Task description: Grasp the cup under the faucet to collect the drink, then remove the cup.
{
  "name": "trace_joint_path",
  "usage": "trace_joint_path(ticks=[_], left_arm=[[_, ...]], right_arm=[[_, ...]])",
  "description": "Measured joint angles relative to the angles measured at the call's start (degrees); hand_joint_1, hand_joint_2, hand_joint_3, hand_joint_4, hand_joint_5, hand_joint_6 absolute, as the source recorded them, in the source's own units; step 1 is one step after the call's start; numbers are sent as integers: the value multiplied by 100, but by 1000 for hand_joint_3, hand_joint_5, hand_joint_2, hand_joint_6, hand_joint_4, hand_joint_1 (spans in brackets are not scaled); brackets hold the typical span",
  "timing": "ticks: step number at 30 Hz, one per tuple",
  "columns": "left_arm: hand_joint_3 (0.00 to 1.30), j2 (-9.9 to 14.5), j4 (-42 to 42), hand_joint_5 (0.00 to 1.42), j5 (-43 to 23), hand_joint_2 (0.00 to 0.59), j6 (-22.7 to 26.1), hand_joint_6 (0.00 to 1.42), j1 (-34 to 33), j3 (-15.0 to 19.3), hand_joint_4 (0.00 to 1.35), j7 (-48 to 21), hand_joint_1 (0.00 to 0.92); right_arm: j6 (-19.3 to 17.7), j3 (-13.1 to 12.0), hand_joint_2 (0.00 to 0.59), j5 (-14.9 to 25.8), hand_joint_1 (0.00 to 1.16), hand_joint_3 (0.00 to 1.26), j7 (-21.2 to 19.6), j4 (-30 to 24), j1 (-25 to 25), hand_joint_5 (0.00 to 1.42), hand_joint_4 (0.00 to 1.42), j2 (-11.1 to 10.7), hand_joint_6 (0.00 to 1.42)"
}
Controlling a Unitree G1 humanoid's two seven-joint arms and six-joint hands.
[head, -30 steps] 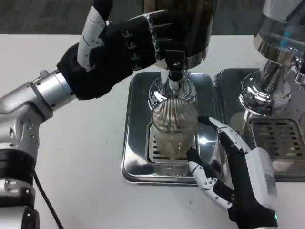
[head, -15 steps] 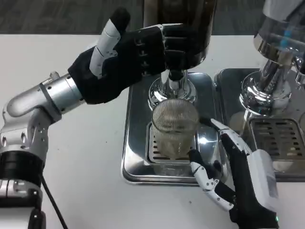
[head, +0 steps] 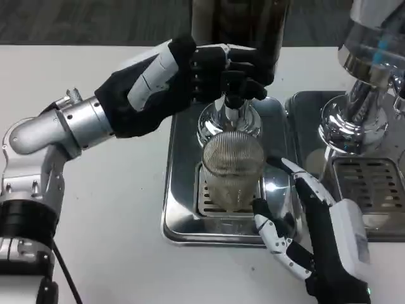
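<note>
White table [head: 114, 190] fills my screen, smooth and flat, and a shiny square metal tray [head: 180, 215] sits on it. On the tray's slotted grate stands the clear round ribbed glass cup [head: 231, 170]. It stands up straight, mouth up, so its long way runs up and down. It is right under the shiny metal faucet [head: 231, 120] of the tall dark drink dispenser [head: 240, 31]. I can see no drink in the cup.

My left hand [head: 190, 76], white on its back with black fingers, reaches in from the left on a silver arm. Its fingers curl over the black tap handle [head: 235, 85] above the faucet and rest on it.

My right hand [head: 304, 234] comes up from the bottom, just beside the cup on its right. Its fingers are spread apart and hold nothing. I cannot tell if a fingertip touches the glass.

A second silver dispenser [head: 367, 82] stands at the right on its own tray.
</note>
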Motion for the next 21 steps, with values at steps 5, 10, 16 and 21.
trace_joint_path(ticks=[5, 10, 16, 21], left_arm=[[287, 30, 33, 282, 154, 64, -416, 191, 8, -86, 247, 116, 0], [267, 38, 61, 256, 298, 64, -942, 171, 73, -122, 221, 327, 0], [243, 55, 142, 232, 447, 69, -1348, 157, 138, -167, 195, 511, 0], [242, 57, 169, 229, 506, 68, -1588, 155, 175, -216, 194, 617, 0]], right_arm=[[0, 0, 386, 16, 426, 282, 11, -27, 39, 217, 234, -3, 227], [0, -1, 387, 78, 428, 282, 35, -57, 76, 217, 240, -6, 227], [0, -1, 388, 90, 429, 282, 74, -113, 100, 211, 236, -7, 227], [0, -1, 388, 89, 430, 276, 76, -174, 114, 208, 234, -6, 227]])
